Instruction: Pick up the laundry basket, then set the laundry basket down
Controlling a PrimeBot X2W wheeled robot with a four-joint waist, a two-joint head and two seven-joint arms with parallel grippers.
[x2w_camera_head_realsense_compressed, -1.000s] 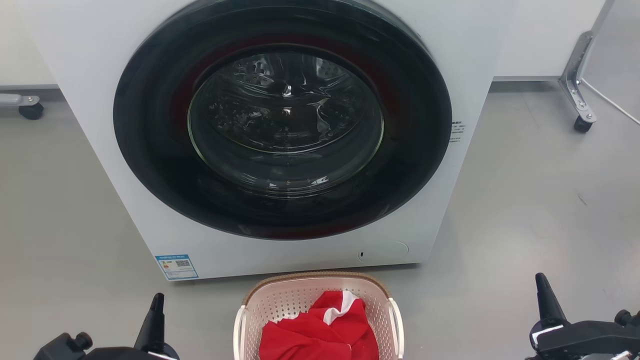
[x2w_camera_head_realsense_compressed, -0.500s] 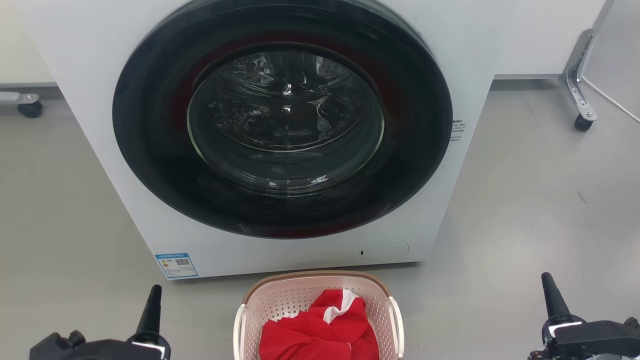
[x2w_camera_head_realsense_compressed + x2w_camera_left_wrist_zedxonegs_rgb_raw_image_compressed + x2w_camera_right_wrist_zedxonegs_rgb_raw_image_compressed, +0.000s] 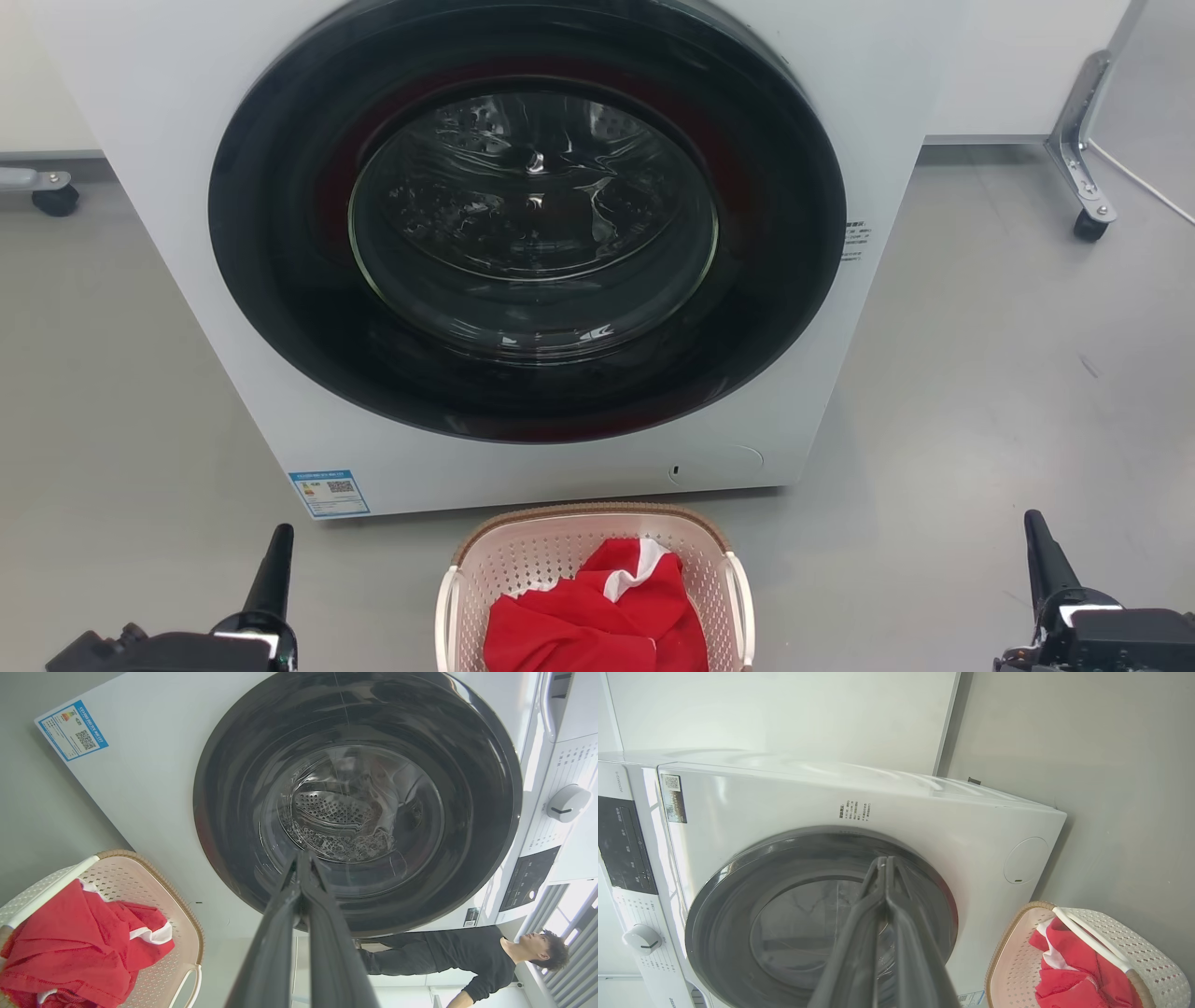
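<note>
1. Pale pink-beige perforated plastic laundry basket (image 3: 527,565), brown rim: on grey floor (image 3: 980,373), just before white washing machine (image 3: 168,112), holding red cloth (image 3: 597,616).
2. Left fingers (image 3: 273,574): pressed together, empty.
3. Right fingers (image 3: 1044,560): likewise.

A blue-edged sticker (image 3: 329,493) with a QR code sits on the front of the washing machine (image 3: 140,140), at its lower left corner; its lettering is too small to read. The small print (image 3: 854,243) right of the door (image 3: 527,219) is equally unreadable.
</note>
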